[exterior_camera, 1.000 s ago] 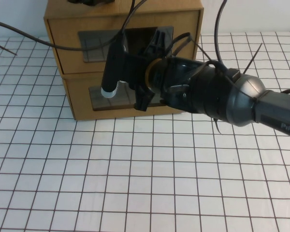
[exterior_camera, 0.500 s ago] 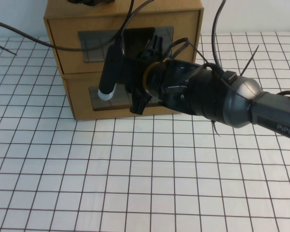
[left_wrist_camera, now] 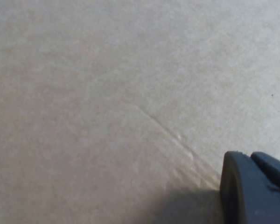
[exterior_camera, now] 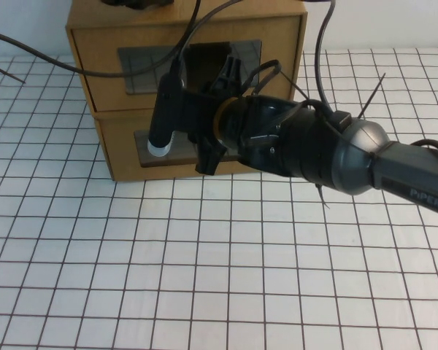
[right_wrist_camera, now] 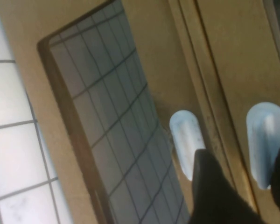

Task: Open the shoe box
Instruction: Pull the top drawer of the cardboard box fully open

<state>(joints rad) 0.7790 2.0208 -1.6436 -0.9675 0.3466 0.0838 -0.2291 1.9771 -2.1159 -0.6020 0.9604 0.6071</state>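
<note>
The brown cardboard shoe box stands at the back of the table, with two stacked drawer fronts that each have a clear window. My right gripper is open right at the box front, at the level of the lower window. In the right wrist view its white-tipped fingers straddle the seam between the two drawers, beside a window. My left gripper rests on top of the box; the left wrist view shows only the cardboard and a dark part of the gripper.
The box sits on a white tabletop with a dark grid. Black cables run across the back left and loop over the right arm.
My right gripper has shifted a little to the left and lower across the box front, its fingers narrowing very slightly. The box and the left gripper have not moved.
</note>
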